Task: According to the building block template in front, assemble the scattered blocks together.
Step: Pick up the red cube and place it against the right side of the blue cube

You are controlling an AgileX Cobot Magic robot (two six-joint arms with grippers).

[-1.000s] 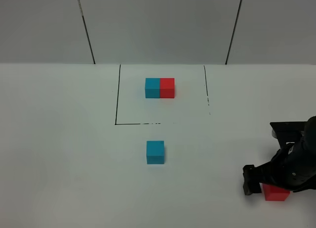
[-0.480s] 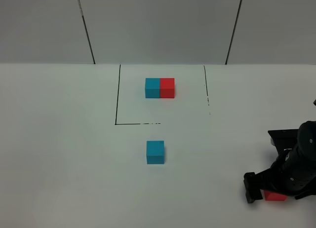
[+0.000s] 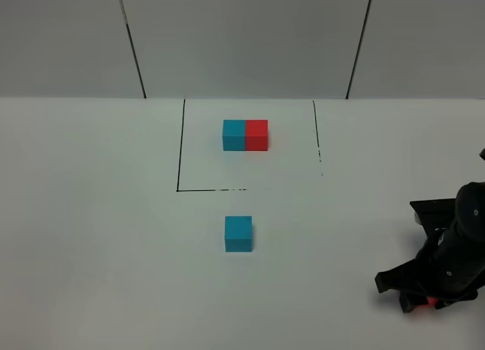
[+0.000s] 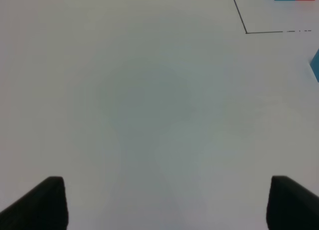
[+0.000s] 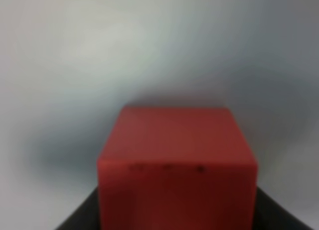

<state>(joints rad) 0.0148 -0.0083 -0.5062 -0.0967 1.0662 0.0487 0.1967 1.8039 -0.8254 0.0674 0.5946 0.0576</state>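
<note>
right fingers [image 3: 388, 280] clamp red cube [image 5: 177, 160] | cyan cube [image 3: 238, 233] well apart

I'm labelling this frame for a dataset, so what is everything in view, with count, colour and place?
building block template: one, a cyan cube joined to a red cube, inside the black outline at the far middle of the table.
cyan cube: one, cyan, standing alone just in front of the outline.
red cube: one, red, near right of the table, mostly hidden in the high view.
black outline: one, thin black line, far middle of the table.
table: one, white.
wall panels: three, pale grey, behind the table.
left gripper: one, black, open over bare table, empty.
right gripper: one, black, shut on the red cube.
</note>
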